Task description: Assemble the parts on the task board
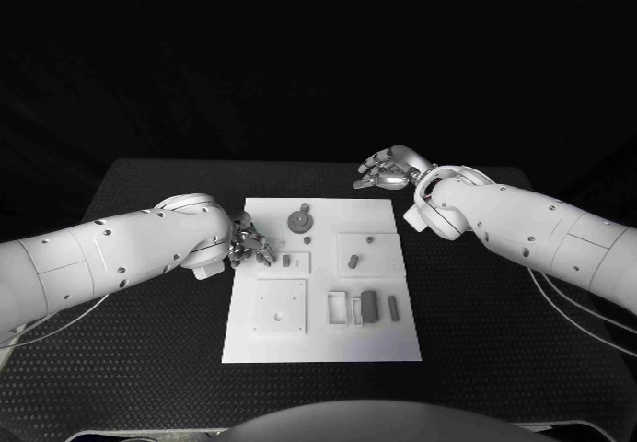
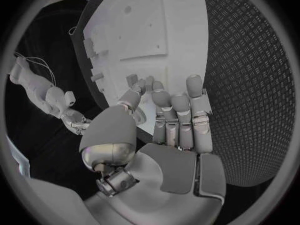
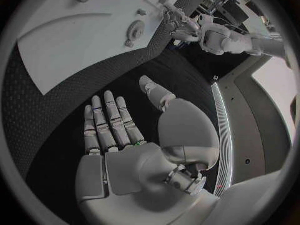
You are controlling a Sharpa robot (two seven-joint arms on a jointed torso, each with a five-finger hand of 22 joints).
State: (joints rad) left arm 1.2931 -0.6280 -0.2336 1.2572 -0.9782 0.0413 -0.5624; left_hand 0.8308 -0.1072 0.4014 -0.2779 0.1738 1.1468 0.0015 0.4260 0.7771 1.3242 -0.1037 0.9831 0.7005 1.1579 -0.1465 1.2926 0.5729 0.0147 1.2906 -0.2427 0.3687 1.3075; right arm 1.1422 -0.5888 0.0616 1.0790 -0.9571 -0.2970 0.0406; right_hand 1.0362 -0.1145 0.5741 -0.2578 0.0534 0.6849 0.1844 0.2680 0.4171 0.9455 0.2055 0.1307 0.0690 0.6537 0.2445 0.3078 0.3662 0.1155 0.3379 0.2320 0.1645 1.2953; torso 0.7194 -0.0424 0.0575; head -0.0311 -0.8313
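A: Fingers of the left hand (image 1: 247,245) — how are they seen?

B: In the left wrist view they are seen curled, thumb close to the index fingertip, a small grey part at their tips; the fingertips (image 2: 194,81) hang over the left edge of the task board (image 1: 318,345). Contact cannot be told.

A: Right hand (image 1: 389,168)?

B: Released — fingers straight and slightly spread, palm empty, held above the black table (image 1: 159,184) just beyond the board's far right corner.

A: Parts?

B: A round grey gear (image 1: 301,220) lies flat near the far edge. Two grey bars (image 1: 369,305) are laid side by side near the right edge, long axes running near to far. A square plate (image 1: 282,306) lies left of them.

A: Arms?

B: Both are bent inward from the sides.
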